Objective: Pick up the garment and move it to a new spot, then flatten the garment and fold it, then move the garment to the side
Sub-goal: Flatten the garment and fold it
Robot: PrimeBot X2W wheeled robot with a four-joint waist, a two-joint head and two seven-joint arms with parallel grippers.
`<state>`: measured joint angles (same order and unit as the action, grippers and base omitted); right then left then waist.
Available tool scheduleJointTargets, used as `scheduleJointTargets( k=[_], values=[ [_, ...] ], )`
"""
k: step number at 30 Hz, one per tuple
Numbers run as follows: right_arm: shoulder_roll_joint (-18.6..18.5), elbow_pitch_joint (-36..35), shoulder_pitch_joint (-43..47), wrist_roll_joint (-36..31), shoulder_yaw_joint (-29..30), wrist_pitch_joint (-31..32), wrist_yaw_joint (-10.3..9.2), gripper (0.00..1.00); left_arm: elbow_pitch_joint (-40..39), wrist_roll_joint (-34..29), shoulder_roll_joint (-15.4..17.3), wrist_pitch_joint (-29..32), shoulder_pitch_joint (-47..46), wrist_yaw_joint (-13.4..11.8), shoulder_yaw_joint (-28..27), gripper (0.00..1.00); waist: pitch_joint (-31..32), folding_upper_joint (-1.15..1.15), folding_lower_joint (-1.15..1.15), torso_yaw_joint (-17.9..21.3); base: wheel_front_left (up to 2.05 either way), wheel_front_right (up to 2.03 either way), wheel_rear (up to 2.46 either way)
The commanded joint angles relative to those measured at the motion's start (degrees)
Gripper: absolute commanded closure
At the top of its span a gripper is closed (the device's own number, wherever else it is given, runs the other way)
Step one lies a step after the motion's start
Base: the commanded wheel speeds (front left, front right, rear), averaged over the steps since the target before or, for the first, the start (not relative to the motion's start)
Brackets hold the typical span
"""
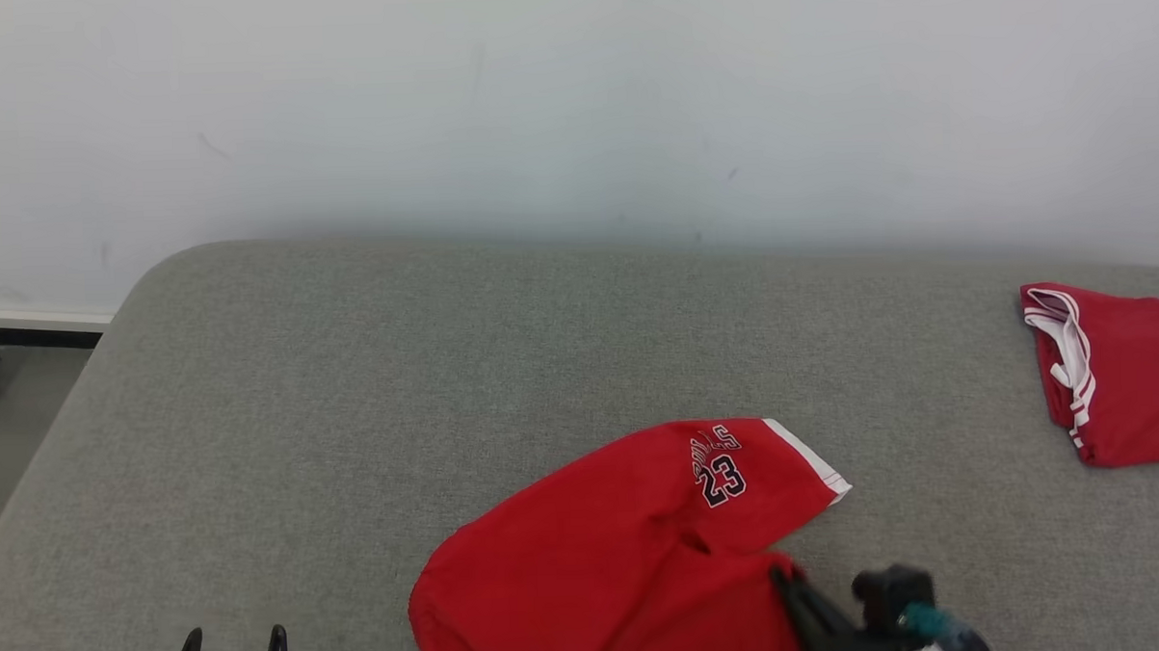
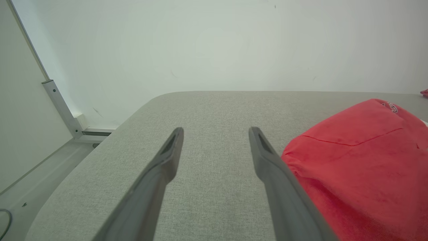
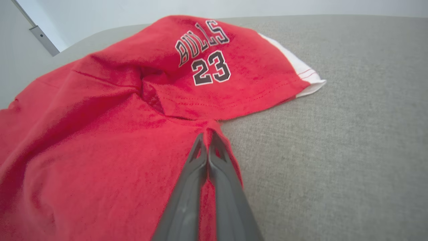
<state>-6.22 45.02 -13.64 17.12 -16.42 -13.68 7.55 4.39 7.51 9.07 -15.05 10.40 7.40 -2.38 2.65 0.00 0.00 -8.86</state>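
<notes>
At the near edge of the grey padded surface (image 1: 446,369), the left gripper (image 1: 232,641) hovers with its two dark fingers spread wide apart and nothing between them; in its own wrist view the left gripper (image 2: 216,132) points over bare grey cloth, with the red garment (image 2: 361,167) just beside its right finger. The right gripper (image 1: 786,583) sits at the near right, fingers pressed together on a small ridge of fabric at the garment's right edge (the pinch shows best along the right gripper (image 3: 208,139) itself). The red garment (image 1: 626,545) lies crumpled at the near middle of the surface, its black-and-white print (image 3: 205,53) reading "BULLS 23" and a white band (image 3: 301,72) at its far right end. Further off to the right, well apart, lies a second red piece (image 1: 1126,374) with white trim. Beyond stands a white wall (image 1: 572,104).
</notes>
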Motion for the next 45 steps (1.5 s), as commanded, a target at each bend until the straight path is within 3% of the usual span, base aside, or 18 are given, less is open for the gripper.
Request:
scheduleJointTargets(
  k=[1,10,21,22,23,29,33,40,45],
  values=[
    [-0.3,-0.5,-2.0,1.0,1.0,-0.7,-0.16,1.00,-0.2,0.2,-0.4,-0.2,0.5,0.1,-0.2,0.00,-0.2,0.00,0.00,0.3,0.00,0.00,0.00],
    [-3.1,2.7,-12.0,3.0,2.4,-0.3,-0.16,1.00,0.1,0.5,-0.8,-0.2,-1.0,0.1,1.7,0.00,-1.7,0.00,0.00,-0.3,0.00,0.00,0.00],
    [-4.6,18.5,-25.0,2.3,6.6,-0.3,-0.16,0.99,1.0,0.9,-1.4,-0.2,-4.1,0.1,4.7,0.00,-5.1,0.00,0.00,-3.0,0.00,0.00,0.00],
    [-4.3,19.9,-25.4,1.8,6.3,-0.1,-0.16,0.21,1.1,0.8,-1.6,-0.2,-4.2,0.1,5.0,0.00,-5.2,0.00,0.00,-3.0,0.00,0.00,0.00],
    [-4.0,20.8,-25.9,1.6,6.0,-0.2,-0.16,0.00,1.3,0.7,-1.5,-0.2,-4.3,0.1,5.1,0.00,-5.1,0.00,0.00,-2.9,0.00,0.00,0.00],
    [-4.6,22.1,-23.7,0.8,4.8,-1.3,-0.16,0.00,2.2,1.0,-1.2,-0.2,-3.6,0.1,4.6,0.00,-3.0,0.00,0.00,-1.0,0.00,0.00,0.00],
    [-5.8,18.9,-21.3,0.8,4.0,-1.5,-0.16,0.00,1.7,0.9,-1.4,-0.2,-2.5,0.1,4.1,0.00,-1.8,0.00,0.00,0.6,0.00,0.00,0.00],
    [-8.4,-4.4,-10.6,0.2,7.7,-1.5,-0.16,0.00,0.5,0.4,-2.1,-0.2,-1.1,0.1,2.9,0.00,-1.2,0.00,0.00,3.0,0.00,0.00,0.00],
    [-7.3,-18.4,-1.9,-2.1,11.2,-1.5,-0.16,0.00,0.4,0.6,-1.8,-0.2,-1.0,0.1,2.5,0.00,-0.9,0.00,0.00,3.9,0.00,0.00,0.00]
  ],
)
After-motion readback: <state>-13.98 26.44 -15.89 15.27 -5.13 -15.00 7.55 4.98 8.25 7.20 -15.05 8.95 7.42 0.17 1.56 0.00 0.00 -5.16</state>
